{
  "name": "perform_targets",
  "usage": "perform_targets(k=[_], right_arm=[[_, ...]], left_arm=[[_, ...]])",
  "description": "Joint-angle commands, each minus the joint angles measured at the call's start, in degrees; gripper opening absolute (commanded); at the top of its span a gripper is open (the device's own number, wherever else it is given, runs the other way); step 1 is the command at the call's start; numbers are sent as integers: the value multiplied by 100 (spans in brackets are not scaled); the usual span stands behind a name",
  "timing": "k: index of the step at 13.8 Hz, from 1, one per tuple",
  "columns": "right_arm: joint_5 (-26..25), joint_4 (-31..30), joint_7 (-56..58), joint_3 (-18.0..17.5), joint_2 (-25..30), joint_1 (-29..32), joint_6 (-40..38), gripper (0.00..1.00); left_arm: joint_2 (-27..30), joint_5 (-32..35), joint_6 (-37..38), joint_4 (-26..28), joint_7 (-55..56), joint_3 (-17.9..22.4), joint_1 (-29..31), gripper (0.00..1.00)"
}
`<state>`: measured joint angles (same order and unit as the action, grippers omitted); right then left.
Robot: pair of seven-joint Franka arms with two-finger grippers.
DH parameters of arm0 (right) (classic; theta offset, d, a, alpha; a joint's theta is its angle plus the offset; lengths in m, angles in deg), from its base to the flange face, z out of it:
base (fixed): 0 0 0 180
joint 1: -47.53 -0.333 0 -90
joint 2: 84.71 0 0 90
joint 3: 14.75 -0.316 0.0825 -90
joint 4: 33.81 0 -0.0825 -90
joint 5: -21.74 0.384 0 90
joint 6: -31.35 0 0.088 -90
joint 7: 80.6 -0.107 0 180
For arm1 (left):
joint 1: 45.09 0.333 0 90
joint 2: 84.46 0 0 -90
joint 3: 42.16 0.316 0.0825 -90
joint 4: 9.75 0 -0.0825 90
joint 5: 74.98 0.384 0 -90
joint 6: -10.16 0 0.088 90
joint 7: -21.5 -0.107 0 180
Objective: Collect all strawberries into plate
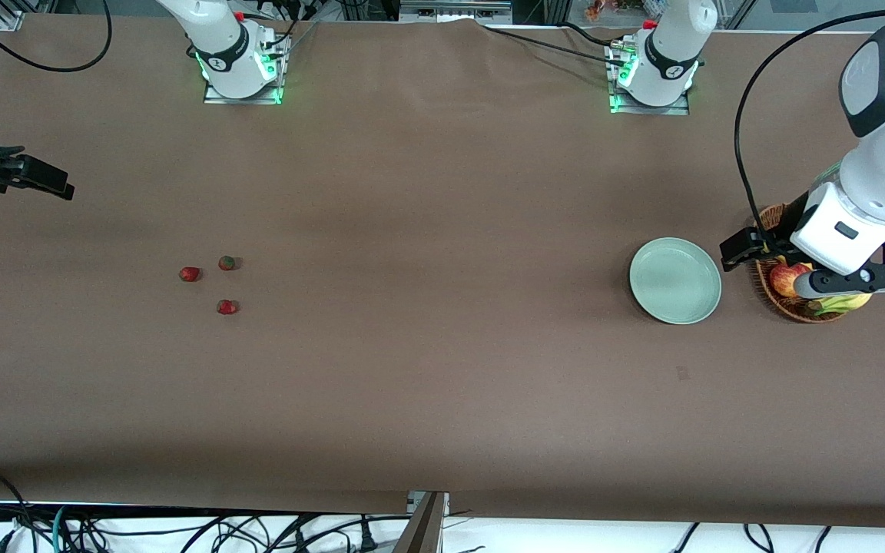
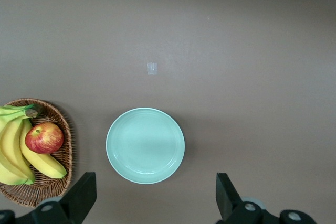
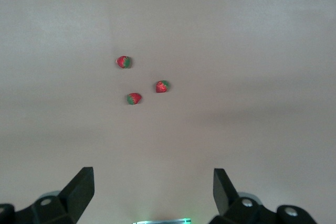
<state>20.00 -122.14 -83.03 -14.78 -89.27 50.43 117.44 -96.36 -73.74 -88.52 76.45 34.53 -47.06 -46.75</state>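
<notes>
Three small red strawberries lie on the brown table toward the right arm's end: one (image 1: 190, 273), one (image 1: 227, 263) with its green top showing, and one (image 1: 227, 307) nearest the front camera. They also show in the right wrist view (image 3: 123, 62), (image 3: 162, 86), (image 3: 134, 98). The pale mint-green plate (image 1: 674, 280) sits empty toward the left arm's end and shows in the left wrist view (image 2: 145, 145). My left gripper (image 1: 754, 246) (image 2: 155, 203) is open and empty, raised over the basket beside the plate. My right gripper (image 1: 43, 180) (image 3: 152, 192) is open and empty, raised at the table's end, apart from the strawberries.
A brown wicker basket (image 1: 796, 307) (image 2: 47, 192) stands right beside the plate, holding a red-yellow apple (image 1: 787, 276) (image 2: 44, 137) and bananas (image 1: 846, 302) (image 2: 16, 150). Bare brown table lies between the strawberries and the plate. Both arm bases stand along the edge farthest from the front camera.
</notes>
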Motion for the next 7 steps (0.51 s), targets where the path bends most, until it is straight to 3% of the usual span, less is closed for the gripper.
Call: perform_targets(k=[1,7], right_arm=[[86,167,32,-22,-62,62,-57,100],[86,167,41,-22,-62,53,-57,100]], left_arm=[[12,60,164,-121,51,-3,16,100],[12,69,164,-138,51,32,25,100]])
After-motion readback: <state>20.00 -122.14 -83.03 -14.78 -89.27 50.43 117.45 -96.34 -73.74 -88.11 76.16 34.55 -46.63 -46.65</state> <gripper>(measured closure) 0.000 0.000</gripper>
